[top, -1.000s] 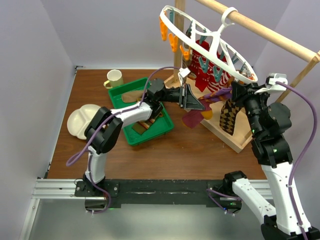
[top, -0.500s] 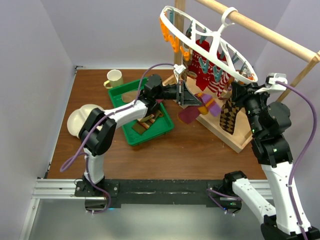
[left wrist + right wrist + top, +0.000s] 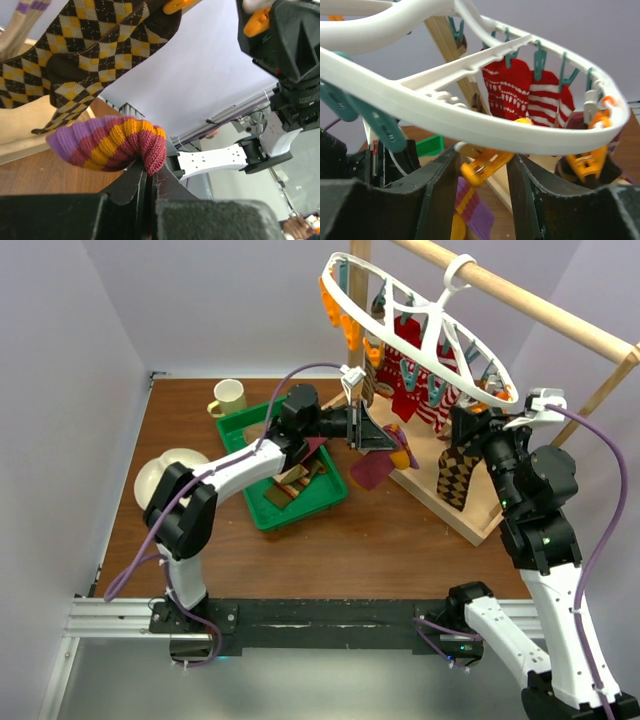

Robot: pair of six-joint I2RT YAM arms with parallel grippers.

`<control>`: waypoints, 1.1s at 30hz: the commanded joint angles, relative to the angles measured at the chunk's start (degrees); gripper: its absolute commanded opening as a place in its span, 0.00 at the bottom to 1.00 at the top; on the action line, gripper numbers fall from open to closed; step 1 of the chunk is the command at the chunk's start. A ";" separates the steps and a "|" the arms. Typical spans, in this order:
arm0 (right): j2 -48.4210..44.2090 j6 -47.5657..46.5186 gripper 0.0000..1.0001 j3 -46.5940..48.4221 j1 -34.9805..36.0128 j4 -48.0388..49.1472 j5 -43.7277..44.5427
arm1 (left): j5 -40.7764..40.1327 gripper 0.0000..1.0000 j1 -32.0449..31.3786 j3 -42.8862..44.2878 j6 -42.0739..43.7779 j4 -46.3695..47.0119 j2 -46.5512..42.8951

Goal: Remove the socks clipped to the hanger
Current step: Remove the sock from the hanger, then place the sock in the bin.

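Midway through the unclipping. Left of centre in the overhead view, can make out what look like a few brown socks (image 3: 290,480) lying in the green tray (image 3: 230,432). Just right of that, pinching a striped sock (image 3: 372,473) tight in the closed left gripper (image 3: 385,443), clear of the hanger (image 3: 432,325). Upper right, yet to unclip the red socks (image 3: 410,375) and, lower down, an argyle sock (image 3: 455,475). Low centre of the right wrist view, straddling an orange clip (image 3: 485,166) with the right gripper (image 3: 482,158), jaws parted. Next, likely: carry the striped sock left over the tray and release; then squeeze another loaded clip squarely.
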 commanded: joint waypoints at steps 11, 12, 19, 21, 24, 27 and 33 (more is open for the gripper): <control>0.02 0.73 0.92 1.71 0.41 -4.18 0.28 | -28.93 0.00 5.32 -1.78 23.90 -30.31 -12.90; 0.02 0.91 0.93 1.88 0.41 -4.71 1.59 | -32.52 0.00 5.41 -2.13 24.86 -30.76 -13.43; -1.74 1.97 0.95 1.01 0.41 -9.73 5.20 | -47.83 0.00 7.43 -9.06 26.28 -33.22 -19.58; -2.36 2.23 0.96 0.83 0.41 -10.34 5.20 | -51.44 0.00 8.22 -10.48 26.89 -33.40 -20.64; -3.23 2.93 0.96 0.48 0.32 -11.40 5.64 | -53.64 0.00 9.71 -11.97 27.77 -34.19 -20.30; -4.02 3.46 0.98 0.39 0.41 -12.80 5.82 | -57.07 0.01 10.77 -14.25 28.39 -33.84 -19.77; -4.64 4.16 0.98 1.01 0.41 -15.35 6.79 | -61.29 0.45 11.39 -15.05 29.36 -33.66 -18.09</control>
